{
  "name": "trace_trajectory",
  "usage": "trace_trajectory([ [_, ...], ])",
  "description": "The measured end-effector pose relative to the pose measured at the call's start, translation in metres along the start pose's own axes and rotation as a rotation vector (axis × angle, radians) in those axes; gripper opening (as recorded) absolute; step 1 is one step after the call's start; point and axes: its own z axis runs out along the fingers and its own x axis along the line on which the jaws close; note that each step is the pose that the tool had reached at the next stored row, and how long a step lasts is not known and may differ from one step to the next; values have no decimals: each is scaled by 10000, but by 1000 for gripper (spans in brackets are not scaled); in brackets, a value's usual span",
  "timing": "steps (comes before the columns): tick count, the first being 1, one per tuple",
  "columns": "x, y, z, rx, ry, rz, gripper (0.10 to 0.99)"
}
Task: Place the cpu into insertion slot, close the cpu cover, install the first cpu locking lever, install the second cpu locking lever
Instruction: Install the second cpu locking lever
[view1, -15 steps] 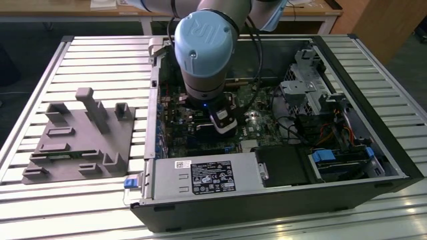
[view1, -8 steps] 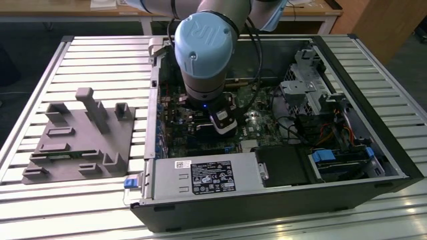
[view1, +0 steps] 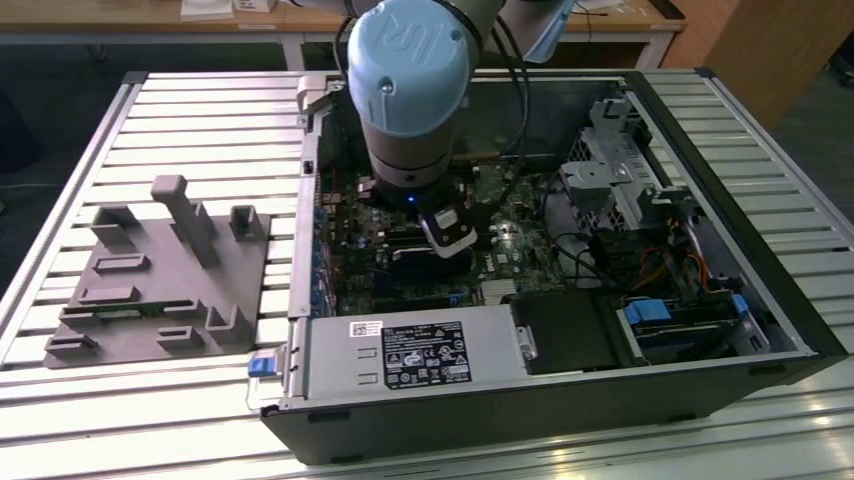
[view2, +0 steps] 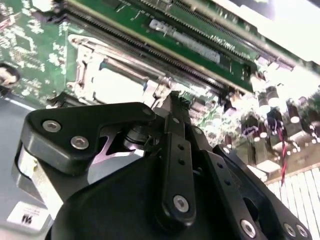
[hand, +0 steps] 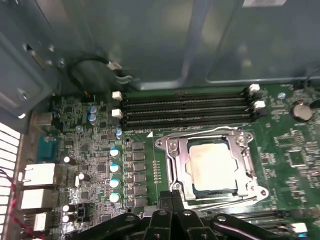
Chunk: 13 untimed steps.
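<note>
Open PC case (view1: 747, 330) sits on the tabletop (view1: 200, 110). Fixture block (view1: 160, 275) lies on the tabletop to the exterior view's left of the case, apart from it. Arm (view1: 407, 90) reaches down into the case, over the mainboard (view1: 514, 250). Power supply (view1: 400, 352) sits at the case's near wall; drive bay (view1: 667, 320) to its right in the exterior view. In the first wrist view: cpu (hand: 214, 165) lies in the insertion slot (hand: 186, 186), the cpu cover (hand: 176, 152) closed around it (chip shows through the window). Memory slots (hand: 185, 107) run alongside the socket, just beside it. Gripper (hand: 172, 197) is just beside the socket's edge, fingers (hand: 165, 200) pressed together.
</note>
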Motion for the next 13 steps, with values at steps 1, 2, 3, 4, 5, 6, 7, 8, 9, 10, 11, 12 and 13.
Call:
trace_trajectory([
  [1, -6, 11, -25, 11, -2, 3, 106],
  [2, -14, 22, -48, 31, -6, 8, 106],
  [3, -24, 31, -67, 60, -13, 16, 106],
  [4, -36, 40, -82, 94, -23, 29, 106],
  [5, -49, 46, -93, 134, -34, 44, 106],
  [6, -62, 51, -102, 184, -48, 64, 106],
  [7, -74, 54, -107, 238, -62, 88, 106],
  [8, -86, 56, -107, 293, -79, 112, 106],
  [9, -100, 58, -106, 358, -97, 137, 106],
  [10, -113, 61, -104, 424, -115, 161, 106],
  [11, -126, 65, -102, 492, -133, 186, 106],
  [12, -138, 68, -100, 563, -152, 212, 106],
  [13, -149, 72, -98, 644, -171, 237, 106],
])
